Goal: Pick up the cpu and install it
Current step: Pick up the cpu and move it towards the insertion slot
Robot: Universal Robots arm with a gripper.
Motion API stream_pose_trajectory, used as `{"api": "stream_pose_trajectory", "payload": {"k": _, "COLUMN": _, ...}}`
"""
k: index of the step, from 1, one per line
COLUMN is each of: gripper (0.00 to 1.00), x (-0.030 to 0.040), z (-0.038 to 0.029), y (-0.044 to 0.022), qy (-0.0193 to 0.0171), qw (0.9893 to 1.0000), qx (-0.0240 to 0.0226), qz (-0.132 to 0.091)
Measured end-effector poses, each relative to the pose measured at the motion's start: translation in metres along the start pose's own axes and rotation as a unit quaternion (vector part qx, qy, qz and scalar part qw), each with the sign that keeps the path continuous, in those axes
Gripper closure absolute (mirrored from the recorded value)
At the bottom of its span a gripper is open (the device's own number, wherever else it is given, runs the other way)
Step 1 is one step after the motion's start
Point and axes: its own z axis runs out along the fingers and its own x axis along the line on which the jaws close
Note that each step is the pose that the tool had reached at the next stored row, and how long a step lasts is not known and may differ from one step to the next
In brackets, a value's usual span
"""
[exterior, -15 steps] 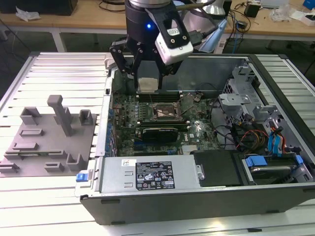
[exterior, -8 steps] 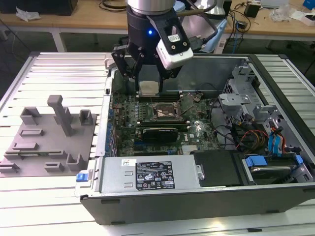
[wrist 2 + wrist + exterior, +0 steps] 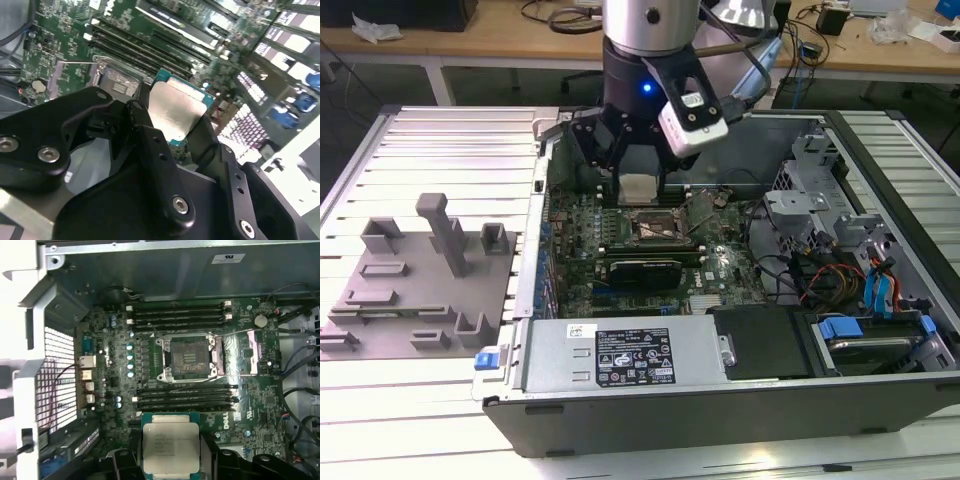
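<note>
I hold the small square cpu [image 3: 171, 445], with its silvery metal top and green rim, clamped by its edges in my black claw gripper [image 3: 172, 462]. It hangs above the green motherboard [image 3: 107, 337], near the open black metal-framed socket [image 3: 190, 358] but not over it. I judge this the carry step. Seating calls for squaring the chip to the frame.

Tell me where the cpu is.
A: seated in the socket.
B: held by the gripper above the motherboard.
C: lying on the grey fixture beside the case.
B: the cpu is clamped in the gripper, and the socket lies open and empty.
</note>
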Motion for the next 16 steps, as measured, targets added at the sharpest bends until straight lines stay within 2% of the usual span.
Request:
{"api": "stream_pose_trajectory", "payload": {"k": 4, "gripper": 0.45, "x": -0.0087, "z": 0.0103, "y": 0.0101, "qy": 0.0001, "qw": 1.0000, "qx": -0.0001, "qz": 0.000}}
{"api": "stream_pose_trajectory", "payload": {"k": 8, "gripper": 0.45, "x": -0.0112, "z": 0.0168, "y": 0.0163, "qy": 0.0002, "qw": 1.0000, "qx": -0.0001, "qz": -0.003}}
{"api": "stream_pose_trajectory", "payload": {"k": 14, "gripper": 0.45, "x": -0.0164, "z": 0.0258, "y": 0.0334, "qy": 0.0004, "qw": 1.0000, "qx": -0.0001, "qz": -0.008}}
{"api": "stream_pose_trajectory", "payload": {"k": 16, "gripper": 0.45, "x": -0.0186, "z": 0.0300, "y": 0.0365, "qy": 0.0007, "qw": 0.9999, "qx": -0.0002, "qz": -0.014}}
